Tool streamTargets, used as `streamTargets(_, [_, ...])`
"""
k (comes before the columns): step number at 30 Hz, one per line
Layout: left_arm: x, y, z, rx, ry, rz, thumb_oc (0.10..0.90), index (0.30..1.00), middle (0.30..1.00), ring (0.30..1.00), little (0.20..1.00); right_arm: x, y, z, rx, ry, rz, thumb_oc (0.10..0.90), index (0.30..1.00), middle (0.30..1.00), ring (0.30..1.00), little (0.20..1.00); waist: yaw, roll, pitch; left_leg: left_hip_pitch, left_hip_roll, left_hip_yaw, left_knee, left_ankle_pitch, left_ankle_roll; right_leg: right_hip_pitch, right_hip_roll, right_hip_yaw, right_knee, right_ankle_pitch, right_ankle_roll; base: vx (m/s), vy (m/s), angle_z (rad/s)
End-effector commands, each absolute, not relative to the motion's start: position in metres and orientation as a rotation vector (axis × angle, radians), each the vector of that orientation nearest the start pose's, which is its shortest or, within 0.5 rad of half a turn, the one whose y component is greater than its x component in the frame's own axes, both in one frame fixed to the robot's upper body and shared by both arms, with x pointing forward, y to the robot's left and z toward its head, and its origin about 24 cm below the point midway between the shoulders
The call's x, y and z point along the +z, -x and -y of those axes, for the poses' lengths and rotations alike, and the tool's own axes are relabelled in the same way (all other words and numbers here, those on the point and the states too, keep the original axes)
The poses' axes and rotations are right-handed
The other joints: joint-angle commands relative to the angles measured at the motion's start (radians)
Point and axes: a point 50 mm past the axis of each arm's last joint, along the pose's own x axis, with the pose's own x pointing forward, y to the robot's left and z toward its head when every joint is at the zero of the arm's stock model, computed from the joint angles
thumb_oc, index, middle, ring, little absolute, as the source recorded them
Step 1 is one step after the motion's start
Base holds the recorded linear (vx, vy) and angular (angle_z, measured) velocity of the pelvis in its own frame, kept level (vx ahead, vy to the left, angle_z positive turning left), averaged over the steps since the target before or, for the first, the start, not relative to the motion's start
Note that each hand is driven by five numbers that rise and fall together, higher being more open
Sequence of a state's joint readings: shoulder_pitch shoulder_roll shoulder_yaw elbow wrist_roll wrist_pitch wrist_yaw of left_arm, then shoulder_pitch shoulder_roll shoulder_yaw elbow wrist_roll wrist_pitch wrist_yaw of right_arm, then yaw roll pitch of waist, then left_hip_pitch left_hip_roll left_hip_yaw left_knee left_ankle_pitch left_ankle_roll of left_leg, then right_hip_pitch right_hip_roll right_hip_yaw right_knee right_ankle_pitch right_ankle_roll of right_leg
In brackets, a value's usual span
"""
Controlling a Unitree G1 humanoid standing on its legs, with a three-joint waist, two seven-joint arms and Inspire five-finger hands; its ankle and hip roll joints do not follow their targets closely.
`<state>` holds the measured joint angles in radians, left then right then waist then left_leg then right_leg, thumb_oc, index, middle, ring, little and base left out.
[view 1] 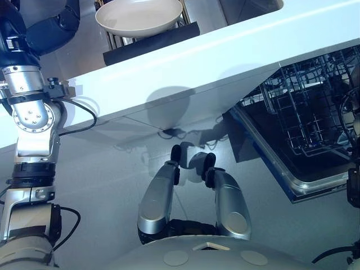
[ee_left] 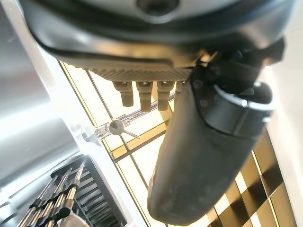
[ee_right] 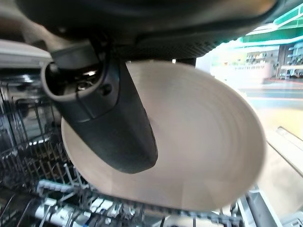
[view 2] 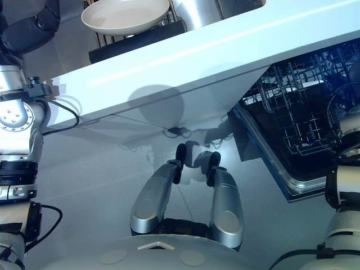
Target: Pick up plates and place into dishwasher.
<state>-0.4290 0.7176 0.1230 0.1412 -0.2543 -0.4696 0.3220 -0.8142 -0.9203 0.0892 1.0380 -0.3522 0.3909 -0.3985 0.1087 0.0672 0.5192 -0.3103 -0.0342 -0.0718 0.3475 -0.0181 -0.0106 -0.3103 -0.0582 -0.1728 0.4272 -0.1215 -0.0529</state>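
Observation:
A white plate (ee_right: 203, 142) is held by my right hand (ee_right: 113, 123), whose thumb presses on the plate's face. The plate hangs just above the wire dishwasher rack (ee_right: 28, 156). From the head, the pulled-out dishwasher rack (view 1: 315, 107) lies to the right, below the counter. A second white plate (view 1: 139, 16) rests on the dark drying rack (view 1: 152, 42) in the steel sink. My left hand (ee_left: 203, 156) is raised near that drying rack (ee_left: 71, 198), its fingers relaxed and holding nothing.
A long white counter (view 1: 225, 56) runs across the scene, its edge overhanging the dishwasher. The open dishwasher door (view 1: 304, 185) juts out low on the right. Grey floor lies in front.

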Motion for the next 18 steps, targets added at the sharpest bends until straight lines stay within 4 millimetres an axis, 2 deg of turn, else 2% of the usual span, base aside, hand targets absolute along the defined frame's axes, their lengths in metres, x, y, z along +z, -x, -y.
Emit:
streamTargets(1, [0.241, -0.257, -0.286, 0.379, -0.283, 1.013, 0.800, 0.900, 0.900, 0.900, 0.900, 0.167, -0.287, 0.433, -1.038, 1.185, -0.510, 0.800, 0.900, 0.900, 0.900, 0.900, 0.013, -0.004, -0.051, -0.020, -0.023, -0.015, -0.078, 0.048, 0.030, -0.054, 0.046, -0.007, 0.082, -0.026, 0.021, -0.01, 0.045, -0.02])
streamTargets(10, [0.231, -0.253, -0.293, 0.381, -0.288, 0.966, 0.800, 0.900, 0.900, 0.900, 0.900, 0.172, -0.285, 0.432, -1.022, 1.216, -0.403, 0.800, 0.900, 0.900, 0.900, 0.900, 0.000, -0.025, -0.085, 0.057, -0.023, 0.005, -0.101, 0.031, 0.036, 0.030, 0.041, 0.005, 0.009, -0.005, 0.036, 0.02, 0.057, -0.09])
streamTargets(18, [0.211, -0.249, -0.300, 0.395, -0.299, 0.888, 0.800, 0.900, 0.900, 0.900, 0.900, 0.162, -0.275, 0.435, -0.953, 1.284, -0.362, 0.800, 0.900, 0.900, 0.900, 0.900, -0.016, -0.046, -0.146, 0.169, -0.019, 0.037, -0.162, 0.025, 0.047, 0.135, 0.035, 0.010, -0.080, 0.025, 0.057, 0.06, 0.059, -0.14])
